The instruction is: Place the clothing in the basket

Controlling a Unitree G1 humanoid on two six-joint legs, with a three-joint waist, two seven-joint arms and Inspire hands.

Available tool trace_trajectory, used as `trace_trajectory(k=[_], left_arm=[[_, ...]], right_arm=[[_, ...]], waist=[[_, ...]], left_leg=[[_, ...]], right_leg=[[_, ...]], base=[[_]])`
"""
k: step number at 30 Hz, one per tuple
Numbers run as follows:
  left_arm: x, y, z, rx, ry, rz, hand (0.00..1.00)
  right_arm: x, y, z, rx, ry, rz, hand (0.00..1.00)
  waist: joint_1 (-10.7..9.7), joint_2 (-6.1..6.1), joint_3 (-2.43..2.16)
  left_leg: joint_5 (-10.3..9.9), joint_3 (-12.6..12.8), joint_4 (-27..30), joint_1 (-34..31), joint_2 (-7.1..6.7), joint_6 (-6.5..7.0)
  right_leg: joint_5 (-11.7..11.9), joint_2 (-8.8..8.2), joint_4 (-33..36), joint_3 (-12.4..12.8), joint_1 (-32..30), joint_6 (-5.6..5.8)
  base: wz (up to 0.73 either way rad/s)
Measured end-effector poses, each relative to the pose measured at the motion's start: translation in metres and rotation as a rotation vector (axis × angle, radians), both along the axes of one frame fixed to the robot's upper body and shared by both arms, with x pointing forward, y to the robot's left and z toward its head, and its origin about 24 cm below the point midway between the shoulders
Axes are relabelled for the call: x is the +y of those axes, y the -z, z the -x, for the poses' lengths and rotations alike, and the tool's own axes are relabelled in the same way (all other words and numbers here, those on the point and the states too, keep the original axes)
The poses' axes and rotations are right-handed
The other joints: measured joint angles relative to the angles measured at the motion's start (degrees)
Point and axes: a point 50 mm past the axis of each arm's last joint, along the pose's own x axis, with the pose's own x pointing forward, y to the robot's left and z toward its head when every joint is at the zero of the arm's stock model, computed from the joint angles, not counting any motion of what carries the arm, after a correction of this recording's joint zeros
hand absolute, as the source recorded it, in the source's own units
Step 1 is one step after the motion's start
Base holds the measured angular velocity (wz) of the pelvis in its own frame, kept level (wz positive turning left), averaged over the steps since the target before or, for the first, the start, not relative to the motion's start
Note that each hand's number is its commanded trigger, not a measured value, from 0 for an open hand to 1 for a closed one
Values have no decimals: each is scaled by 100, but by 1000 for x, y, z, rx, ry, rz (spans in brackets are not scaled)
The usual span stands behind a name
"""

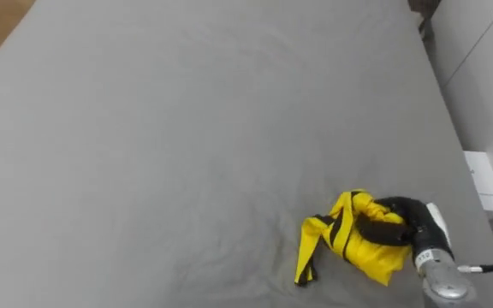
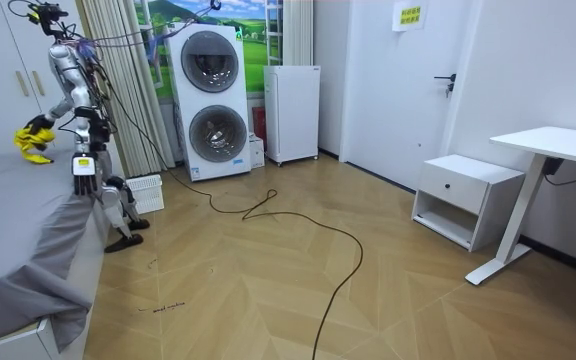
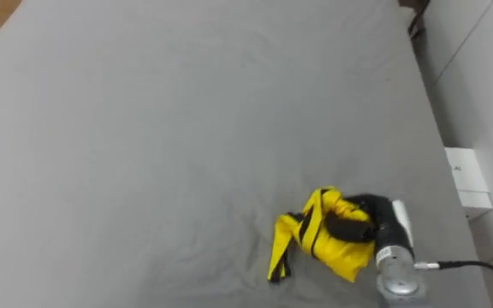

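A yellow garment with black stripes (image 1: 358, 246) lies bunched on the grey bed sheet (image 1: 187, 128), near the sheet's lower right. My right hand (image 1: 400, 224) comes in from the lower right, its dark fingers curled into the cloth. The room view has the same garment (image 2: 33, 138) held at the bed's edge. I stand beside the bed, facing it. My left hand (image 2: 85, 172) hangs at my side. A white slatted basket (image 2: 146, 194) stands on the floor by my feet.
The bed's right edge drops to the floor, where a white boxy object (image 1: 484, 181) sits. In the room view a stacked washer and dryer (image 2: 211, 103) and a white cabinet (image 2: 292, 112) stand behind me. A dark cable (image 2: 298, 225) snakes across the wood floor.
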Motion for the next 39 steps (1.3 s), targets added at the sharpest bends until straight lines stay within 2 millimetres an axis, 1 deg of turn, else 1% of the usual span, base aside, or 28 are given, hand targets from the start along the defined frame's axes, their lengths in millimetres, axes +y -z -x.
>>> trace_trajectory(k=[2,3,6,7,9,10,12,13,15,17,19,20,21,22,23,24,25,26,27,28,30,31,32,34,35,36,37,39], left_arm=[[0,0,2,14,2,-2,0],[1,0,6,23,-4,-3,0],[4,0,11,48,-8,-3,0],[4,0,12,57,1,-6,0],[4,1,15,93,12,-10,0],[4,1,17,103,9,-8,0],[4,1,22,123,2,1,0],[5,1,23,127,-6,5,0],[8,1,26,145,-19,18,0],[10,0,28,158,-12,18,0],[10,0,30,180,-8,18,0],[10,1,32,194,-9,19,0],[10,1,33,202,-9,20,0],[10,1,34,206,-10,20,0],[11,0,37,216,-9,20,0],[12,0,37,232,1,21,0],[12,0,38,246,10,22,0],[12,0,39,254,15,23,0],[11,0,40,272,28,23,0],[11,0,41,285,37,23,0],[11,0,43,309,49,24,0],[10,1,45,320,52,26,0],[10,1,45,322,53,29,0],[9,1,44,323,67,32,0],[7,2,44,328,84,33,0],[5,2,45,343,97,37,0],[5,3,46,348,105,38,0],[3,4,42,353,124,39,0]], right_arm=[[-13,-4,2,-13,50,9,100],[-20,-7,2,-27,85,10,100],[-37,-14,6,-54,165,28,100],[-38,-15,6,-58,173,32,100],[-43,-17,7,-69,201,30,100],[-45,-16,9,-68,214,29,100],[-47,-15,11,-56,223,27,100],[-47,-15,12,-52,228,27,100],[-52,-13,18,-39,254,27,100],[-57,-11,26,-26,282,28,100],[-61,-6,36,-10,319,29,100],[-63,-2,44,7,353,25,100],[-65,3,52,30,376,19,100],[-65,6,55,45,386,9,100],[-66,15,62,83,411,-11,100],[-67,22,71,124,436,-22,100],[-67,29,78,155,457,-35,100],[-67,31,81,167,468,-43,100],[-67,35,86,186,491,-56,100],[-67,38,90,202,511,-64,100],[-67,43,96,229,534,-76,100],[-66,46,100,251,546,-85,100],[-66,47,101,257,549,-88,100],[-66,48,101,259,556,-95,100],[-67,47,98,252,563,-100,100],[-68,48,97,248,585,-109,100],[-68,49,96,248,601,-121,100],[-69,53,98,260,664,-156,100]], waist=[[-59,11,3],[-85,12,2],[-156,26,3],[-167,31,5],[-295,77,11],[-320,102,16],[-363,141,10],[-384,152,10],[-397,182,1],[-436,184,-1],[-543,198,-7],[-590,212,-12],[-622,225,-5],[-649,226,-5],[-722,230,-5],[-745,244,-8],[-764,270,-2],[-776,285,-1],[-849,319,-2],[-940,349,1],[-1015,385,10],[-1049,415,13],[-1056,437,16],[-1145,520,18],[-1222,578,17],[-1275,632,15],[-1292,651,17],[-1335,717,34]], left_leg=[[-35,54,-1,42,23,40],[-43,131,-1,74,37,47],[-69,235,-5,133,68,46],[-74,271,-10,155,77,45],[-102,337,-11,195,107,42],[-107,408,-13,222,129,38],[-119,531,-22,273,163,28],[-119,559,-27,282,172,27],[-115,714,-57,295,215,20],[-116,803,-56,267,244,11],[-115,842,-55,259,254,10],[-118,880,-55,263,261,7],[-118,932,-55,263,275,6],[-118,957,-55,263,282,6],[-118,979,-49,264,287,6],[-120,1047,-48,272,303,5],[-123,1151,-48,269,350,1],[-124,1211,-48,260,354,0],[-126,1289,-40,211,365,-4],[-128,1350,-41,147,378,-7],[-132,1472,-33,86,396,-7],[-143,1568,-3,33,456,-5],[-154,1599,21,-19,458,-18],[-163,1696,85,-231,457,-8],[-168,1728,124,-353,457,3],[-164,1772,140,-431,455,20],[-166,1819,146,-460,457,27],[-182,1952,199,-662,471,47]], right_leg=[[2,12,52,49,-7,0],[2,18,69,111,-5,0],[23,45,91,225,-7,-4],[25,51,106,260,-8,-6],[32,73,145,326,-18,-14],[45,89,146,382,-18,-20],[64,121,150,496,-20,-32],[70,128,154,523,-27,-35],[106,171,164,678,-97,-45],[139,200,164,757,-161,-59],[166,213,160,801,-182,-74],[178,221,160,840,-194,-73],[198,235,157,891,-214,-76],[207,242,156,915,-221,-76],[216,248,161,945,-233,-75],[228,263,159,1007,-253,-63],[243,289,158,1105,-298,-37],[253,302,162,1157,-334,-25],[287,323,165,1231,-409,-18],[322,335,192,1288,-509,-30],[364,362,252,1421,-643,-52],[391,388,259,1505,-730,-43],[407,399,263,1547,-789,-30],[465,417,291,1636,-1026,-13],[509,421,351,1698,-1183,-41],[544,438,380,1786,-1300,-45],[552,444,400,1827,-1357,-41],[580,463,480,1955,-1625,-20]], base=[[-16],[-23],[-21],[-22],[-20],[-22],[-28],[-33],[-36],[-25],[-13],[-17],[-21],[-18],[-19],[-32],[-37],[-42],[-36],[-34],[-37],[-40],[-37],[-27],[-30],[-33],[-37],[-32]])
